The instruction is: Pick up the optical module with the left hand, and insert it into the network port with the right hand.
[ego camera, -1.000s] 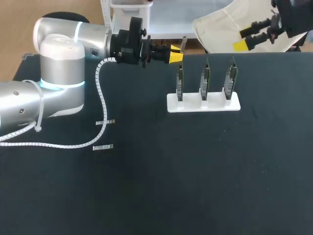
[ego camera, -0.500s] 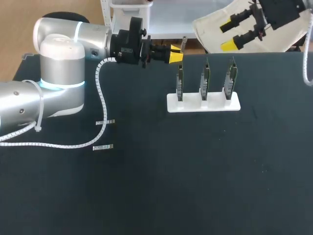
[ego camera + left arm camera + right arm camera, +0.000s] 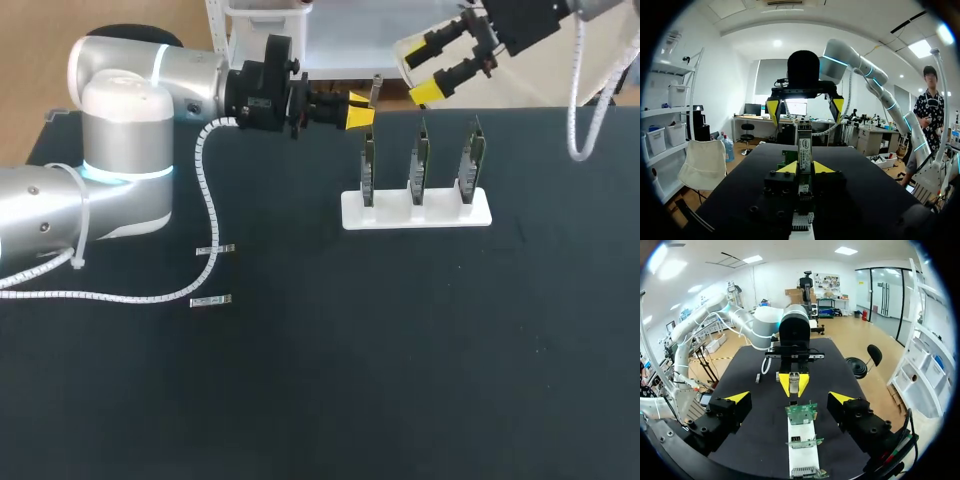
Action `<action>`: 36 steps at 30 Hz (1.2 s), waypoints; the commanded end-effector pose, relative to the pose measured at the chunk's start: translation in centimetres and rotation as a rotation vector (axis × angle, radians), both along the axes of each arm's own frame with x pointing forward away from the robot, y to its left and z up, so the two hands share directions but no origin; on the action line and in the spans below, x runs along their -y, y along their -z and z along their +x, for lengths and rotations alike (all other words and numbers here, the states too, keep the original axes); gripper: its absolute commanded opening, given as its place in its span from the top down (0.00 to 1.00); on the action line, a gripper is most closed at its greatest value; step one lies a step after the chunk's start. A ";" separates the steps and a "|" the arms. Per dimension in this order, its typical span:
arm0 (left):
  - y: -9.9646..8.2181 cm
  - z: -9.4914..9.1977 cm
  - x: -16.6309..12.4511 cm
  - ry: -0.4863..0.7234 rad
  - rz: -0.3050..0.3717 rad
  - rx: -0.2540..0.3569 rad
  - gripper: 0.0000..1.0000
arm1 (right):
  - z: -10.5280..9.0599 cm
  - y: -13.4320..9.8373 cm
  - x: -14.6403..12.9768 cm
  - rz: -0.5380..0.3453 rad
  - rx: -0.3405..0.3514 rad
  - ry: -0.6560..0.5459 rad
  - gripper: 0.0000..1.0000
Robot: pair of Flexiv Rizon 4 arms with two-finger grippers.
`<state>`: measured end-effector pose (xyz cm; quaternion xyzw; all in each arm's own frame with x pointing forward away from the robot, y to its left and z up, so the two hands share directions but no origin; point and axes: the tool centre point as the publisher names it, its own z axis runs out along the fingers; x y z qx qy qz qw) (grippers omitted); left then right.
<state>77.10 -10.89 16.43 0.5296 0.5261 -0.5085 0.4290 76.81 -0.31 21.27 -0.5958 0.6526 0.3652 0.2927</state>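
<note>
My left gripper hangs over the table's back edge, shut on the optical module, a slim metal piece that sticks up out of it. In the left wrist view the module stands between the yellow tips of my left gripper. My right gripper is open in the air, just to the right of the module and facing it. The right wrist view looks at the left gripper head on. Three upright green port boards sit in a white stand.
Two small spare modules lie on the black table at the left, beside the left arm's white cable. The stand with its boards sits under and between the two grippers.
My right arm has swung in from the far right, leftwards towards the held module, with its fingers still open. The left arm and the module have kept still.
</note>
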 end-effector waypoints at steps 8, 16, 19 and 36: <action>0.0 0.1 0.0 0.002 0.001 0.000 1.00 | 0.4 0.3 -1.8 0.006 -0.038 -0.083 0.00; 0.0 0.1 0.0 0.002 0.001 0.000 1.00 | 0.6 0.5 -2.8 0.015 -0.038 -0.070 0.00; 0.0 0.1 0.0 0.002 0.001 0.000 1.00 | 0.6 0.5 -2.9 0.027 -0.046 -0.052 0.00; 0.0 0.1 0.0 0.002 0.001 0.000 1.00 | 0.6 0.8 -4.1 0.041 -0.058 -0.039 0.00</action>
